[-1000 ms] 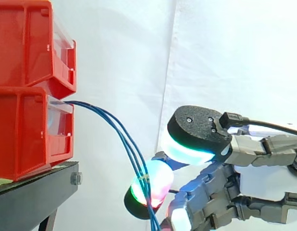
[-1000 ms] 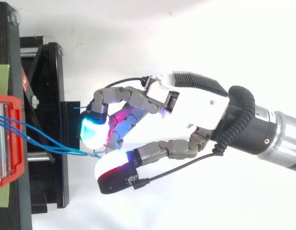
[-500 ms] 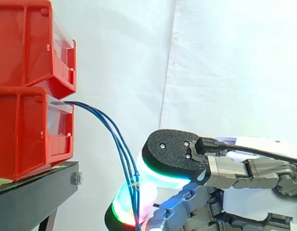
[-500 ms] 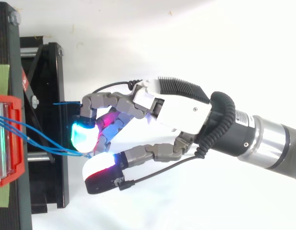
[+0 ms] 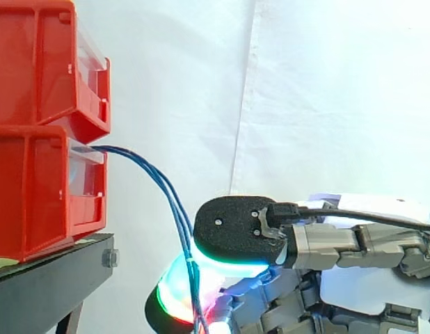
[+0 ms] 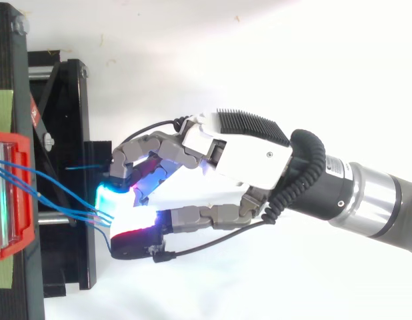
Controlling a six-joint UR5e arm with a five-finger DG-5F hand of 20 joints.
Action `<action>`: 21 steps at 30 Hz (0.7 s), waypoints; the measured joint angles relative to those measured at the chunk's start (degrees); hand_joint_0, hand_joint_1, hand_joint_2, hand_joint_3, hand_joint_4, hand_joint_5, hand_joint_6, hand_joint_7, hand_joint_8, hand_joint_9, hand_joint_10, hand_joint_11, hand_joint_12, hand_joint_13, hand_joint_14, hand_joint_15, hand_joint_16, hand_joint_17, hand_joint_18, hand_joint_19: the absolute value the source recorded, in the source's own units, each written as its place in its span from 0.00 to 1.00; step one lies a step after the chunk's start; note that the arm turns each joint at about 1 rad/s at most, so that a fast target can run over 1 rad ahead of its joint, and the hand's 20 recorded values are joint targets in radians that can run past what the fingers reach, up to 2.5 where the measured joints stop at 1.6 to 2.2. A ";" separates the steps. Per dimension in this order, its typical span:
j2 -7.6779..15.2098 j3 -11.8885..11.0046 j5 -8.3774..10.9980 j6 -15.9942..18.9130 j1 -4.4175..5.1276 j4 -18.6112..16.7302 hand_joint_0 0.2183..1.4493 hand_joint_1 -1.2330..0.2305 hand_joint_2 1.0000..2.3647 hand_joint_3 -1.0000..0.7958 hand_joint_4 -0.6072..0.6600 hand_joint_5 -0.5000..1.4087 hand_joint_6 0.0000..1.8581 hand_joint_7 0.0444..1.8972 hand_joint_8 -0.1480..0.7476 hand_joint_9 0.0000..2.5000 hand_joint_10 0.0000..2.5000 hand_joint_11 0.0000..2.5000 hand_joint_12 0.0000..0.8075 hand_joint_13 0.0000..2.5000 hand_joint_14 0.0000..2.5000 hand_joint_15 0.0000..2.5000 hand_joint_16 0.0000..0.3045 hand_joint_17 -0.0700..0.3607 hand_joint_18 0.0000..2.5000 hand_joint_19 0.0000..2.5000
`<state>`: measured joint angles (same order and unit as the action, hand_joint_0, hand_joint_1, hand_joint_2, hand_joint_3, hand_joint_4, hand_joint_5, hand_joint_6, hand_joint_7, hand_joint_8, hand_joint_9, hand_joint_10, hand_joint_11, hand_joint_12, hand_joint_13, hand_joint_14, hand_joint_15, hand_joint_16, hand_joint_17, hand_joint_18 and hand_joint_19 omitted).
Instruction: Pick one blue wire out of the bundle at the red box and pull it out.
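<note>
Wires (image 5: 170,198), blue and thin, leave the front of the lower red box (image 5: 41,188) and sag down to the right, clear of the black stand (image 5: 55,278). The side view gives that droop and a second red bin (image 5: 41,62) stacked on the box. The top view gives the spread of the strands at the box, their meeting at the hand (image 6: 253,150), and a short blue end (image 6: 78,167) lying apart over the stand. The hand reaches in from the right with its back upward (seen from above) and its fingers curled toward the box. Its thumb pad and a cyan-glowing fingertip (image 6: 113,200) press together on the wires, pinching them just off the stand's edge; I cannot tell whether one strand or several sit in the pinch.
</note>
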<state>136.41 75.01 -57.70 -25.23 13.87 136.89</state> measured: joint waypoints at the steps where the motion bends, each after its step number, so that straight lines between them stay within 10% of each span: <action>1: 0.00 -0.12 0.01 0.07 0.00 0.07 0.30 0.34 0.01 0.55 0.51 0.17 0.51 0.50 0.56 0.43 0.01 0.26 0.56 0.35 0.01 0.23 0.19 0.46 0.32 0.23; 21: -2.12 -3.40 -0.08 6.34 0.00 6.43 0.35 0.29 0.00 0.65 0.26 0.20 0.51 0.59 0.55 0.50 0.01 0.26 0.56 0.38 0.01 0.23 0.19 0.46 0.35 0.22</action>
<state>134.29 71.61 -57.79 -18.88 13.87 143.33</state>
